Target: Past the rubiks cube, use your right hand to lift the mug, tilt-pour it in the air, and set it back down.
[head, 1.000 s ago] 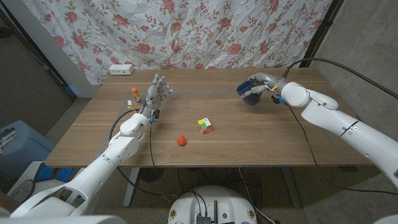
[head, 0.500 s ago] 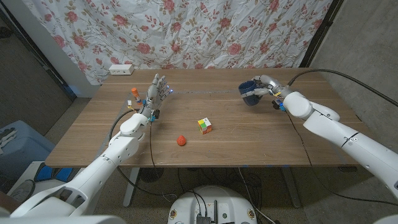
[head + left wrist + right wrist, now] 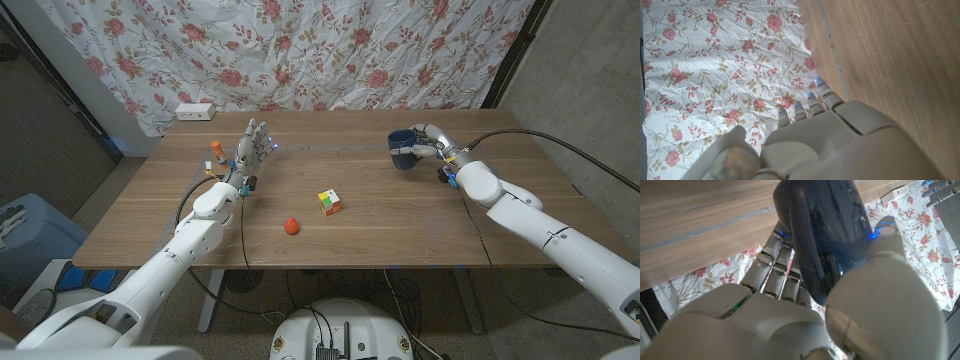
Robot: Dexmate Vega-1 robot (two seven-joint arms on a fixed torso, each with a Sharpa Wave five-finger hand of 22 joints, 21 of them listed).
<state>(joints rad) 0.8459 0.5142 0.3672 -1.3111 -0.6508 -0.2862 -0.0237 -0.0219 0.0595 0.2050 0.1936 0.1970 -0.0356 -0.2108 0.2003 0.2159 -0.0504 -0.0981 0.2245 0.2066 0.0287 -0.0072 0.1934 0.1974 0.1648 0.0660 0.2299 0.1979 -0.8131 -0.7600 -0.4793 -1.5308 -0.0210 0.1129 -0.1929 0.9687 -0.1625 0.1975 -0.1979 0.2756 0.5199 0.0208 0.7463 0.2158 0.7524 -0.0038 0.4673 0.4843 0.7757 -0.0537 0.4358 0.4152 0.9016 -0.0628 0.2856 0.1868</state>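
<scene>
Grey, jointed fingers of the right hand (image 3: 432, 141) wrap the dark blue glazed mug (image 3: 402, 150) at the far right of the wooden table (image 3: 400, 225), thumb against its rounded wall. The left hand (image 3: 248, 152) points level toward the curtain with fingers spread, holding nothing. Between them lie a rubiks cube (image 3: 329, 202) and a small red ball (image 3: 291, 226); a white power strip (image 3: 194, 111) sits before the floral curtain (image 3: 300, 50).

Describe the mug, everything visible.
The mug is dark blue and glossy, looks ceramic, with a loop handle that shows in the right wrist view. It is at the table's far right, past the cube, roughly upright. The right hand grips it, fingers around the handle side. Whether its base touches the table is unclear. Contents not visible.
</scene>
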